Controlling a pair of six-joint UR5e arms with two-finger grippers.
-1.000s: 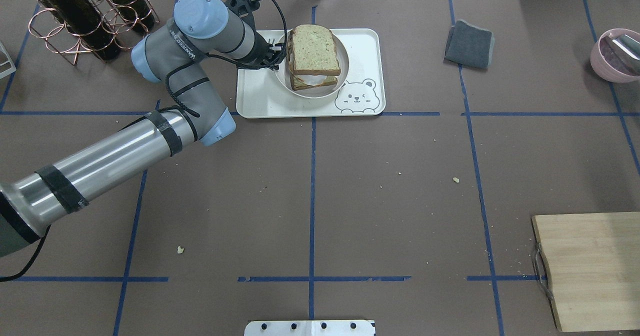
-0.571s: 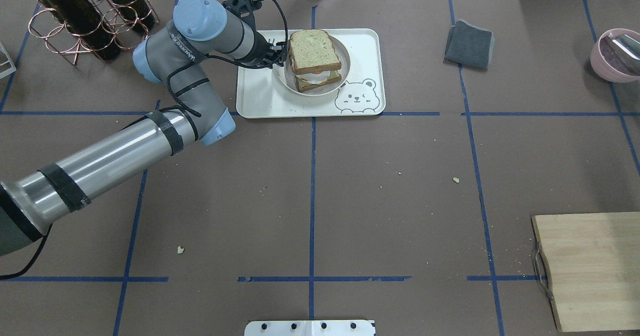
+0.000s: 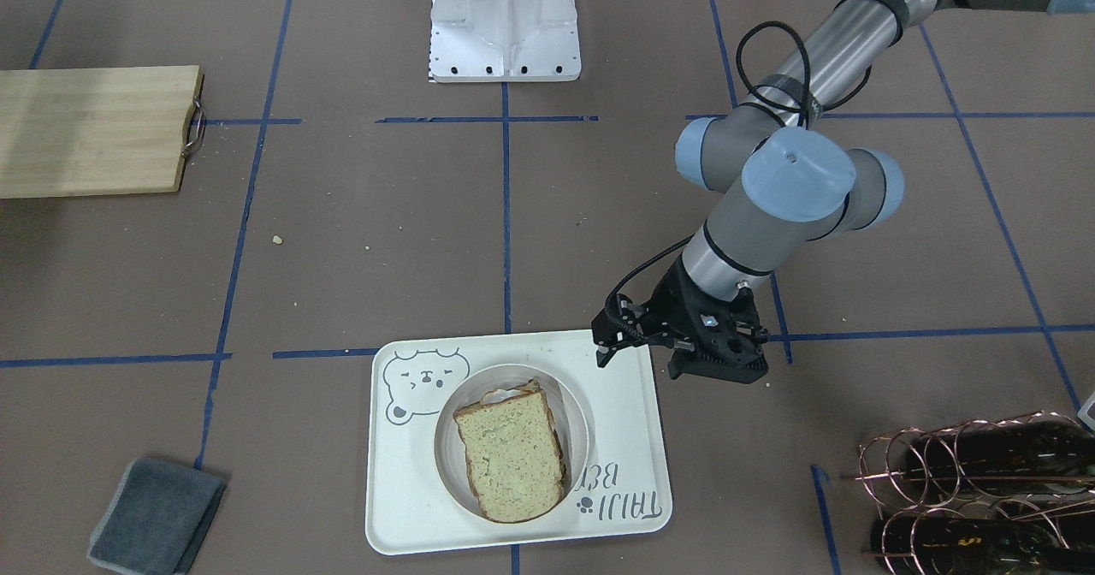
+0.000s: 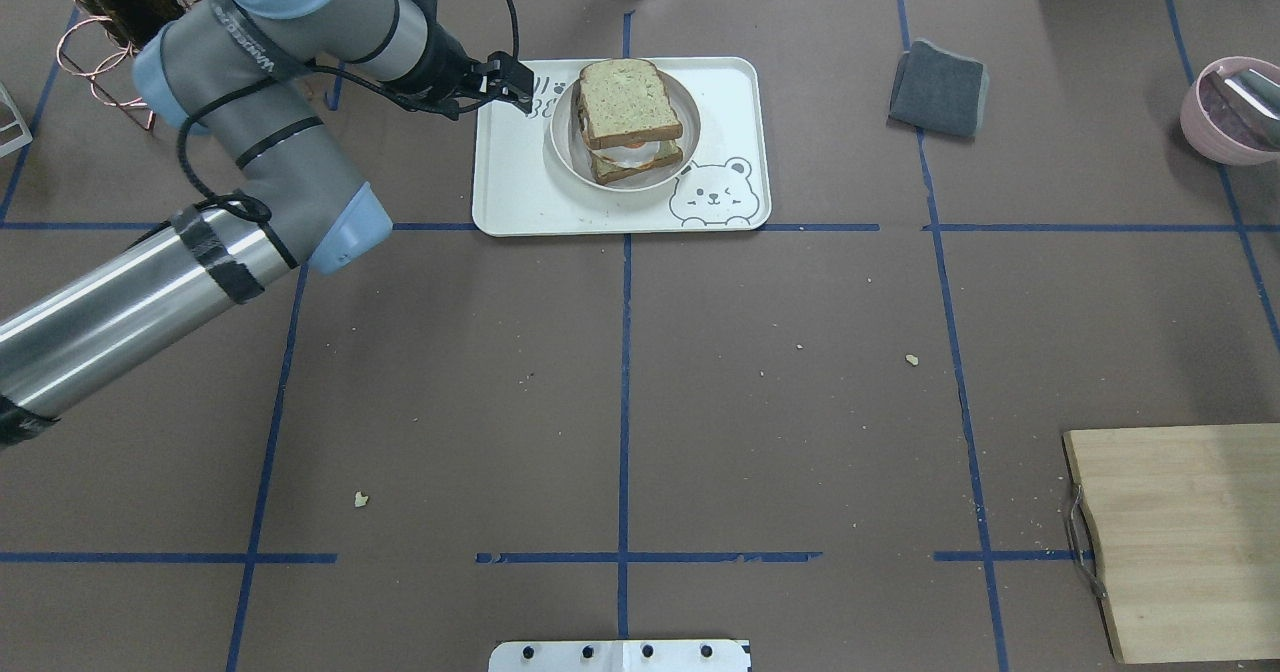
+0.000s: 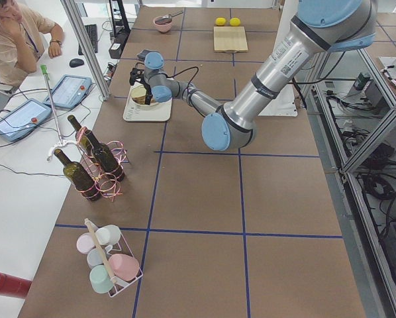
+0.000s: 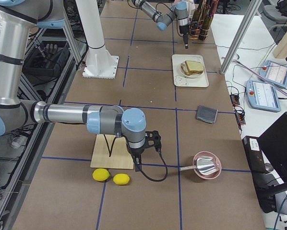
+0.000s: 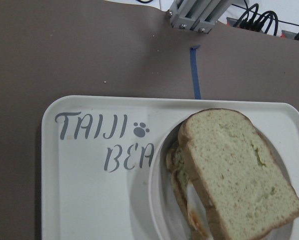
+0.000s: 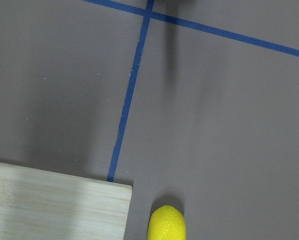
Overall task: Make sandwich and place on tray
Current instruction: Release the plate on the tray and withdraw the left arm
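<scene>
The sandwich [image 4: 625, 102] is two bread slices with a white egg between them. It lies in a round pale dish [image 4: 560, 147] on the cream bear tray [image 4: 510, 182]. It also shows in the front view [image 3: 511, 459] and the left wrist view [image 7: 234, 175]. My left gripper [image 4: 505, 87] hangs above the tray's left edge, apart from the dish. It looks open and empty [image 3: 642, 361]. My right gripper [image 6: 135, 166] hovers far off by the cutting board's corner. I cannot tell if it is open or shut.
A grey cloth [image 4: 938, 89] lies right of the tray. A pink bowl [image 4: 1232, 110] sits at the far right edge. A wooden cutting board [image 4: 1180, 542] lies near right, with two lemons [image 6: 101, 175] beside it. A bottle rack [image 3: 975, 489] stands left of the tray.
My left gripper set the dish with the sandwich down on the tray, let go of its rim, then rose and drew back to the left.
</scene>
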